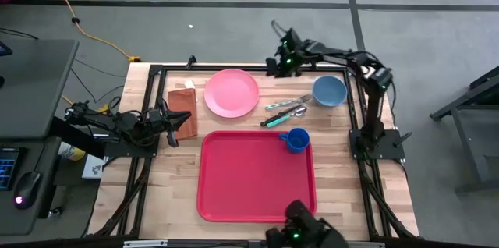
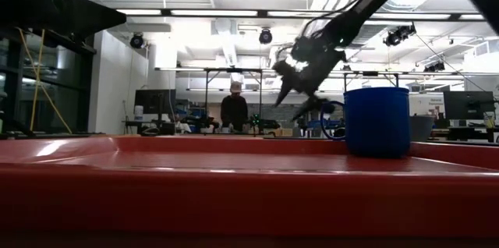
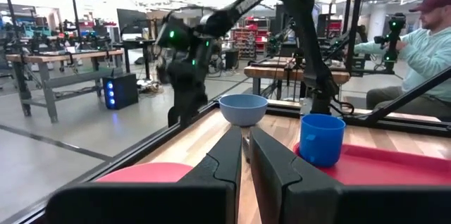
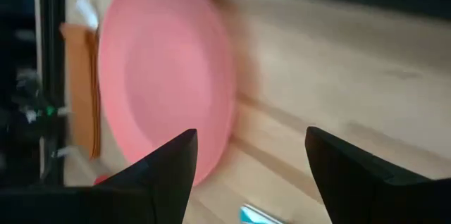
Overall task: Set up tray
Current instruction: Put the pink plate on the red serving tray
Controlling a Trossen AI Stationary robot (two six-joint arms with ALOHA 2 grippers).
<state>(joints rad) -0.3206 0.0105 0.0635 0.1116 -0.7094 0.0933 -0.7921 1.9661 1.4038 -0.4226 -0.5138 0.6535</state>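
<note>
A: One tray (image 1: 253,178), one pink plate (image 1: 231,92), one blue bowl (image 1: 329,90), one blue cup (image 1: 295,139), one brown napkin (image 1: 182,112), plus a small cluster of three pieces of cutlery (image 1: 284,111).

B: Where is the tray, and how does it lie?

A: Flat on the worktop (image 1: 335,193), nearly square, its slightly longer axis running from the left claw's (image 1: 173,125) side toward the right arm's side. The cup stands in its far corner.

B: And the claws?

A: The left claw hovers over the napkin, clenched nearly together on nothing visible. The right claw (image 1: 273,65) hangs released just beyond the plate, fingers (image 4: 165,171) spread wide.
</note>
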